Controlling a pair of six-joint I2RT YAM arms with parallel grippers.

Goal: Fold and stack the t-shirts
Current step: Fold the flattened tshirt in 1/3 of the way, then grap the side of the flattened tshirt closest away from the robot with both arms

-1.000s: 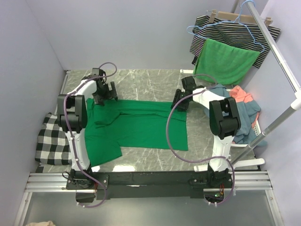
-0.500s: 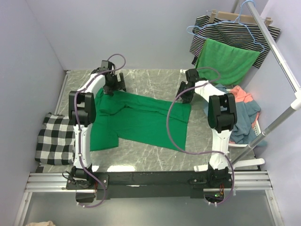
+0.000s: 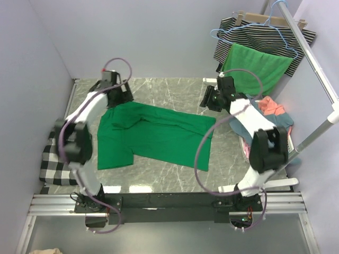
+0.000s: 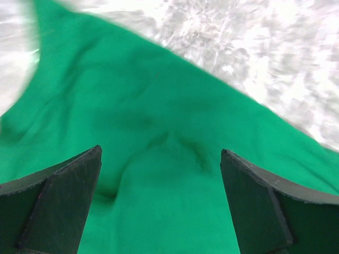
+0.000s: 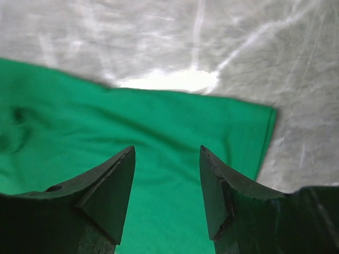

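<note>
An emerald green t-shirt [image 3: 153, 135] lies spread flat on the marble table [image 3: 169, 90]. My left gripper [image 3: 118, 96] is open just above the shirt's far left part; the left wrist view shows green cloth [image 4: 159, 106] between the open fingers [image 4: 63, 201], with my left gripper [image 4: 160, 152] empty. My right gripper [image 3: 211, 100] is open above the far right corner; the right wrist view shows the shirt's edge [image 5: 212, 116] beyond my right gripper [image 5: 167, 149], which is empty. A coral shirt [image 3: 271, 107] and a dusty blue shirt [image 3: 284, 125] lie piled at the right.
A rack [image 3: 318, 63] at the back right carries a striped garment [image 3: 265, 33] and a brighter green cloth [image 3: 255, 67]. A black-and-white checked cloth [image 3: 55, 159] lies at the table's left edge. Purple walls close the back and left.
The green shirt's left side has shifted toward the back of the table. Both arms have lifted their grippers and swung outward, and the grippers now stand open over its far edge.
</note>
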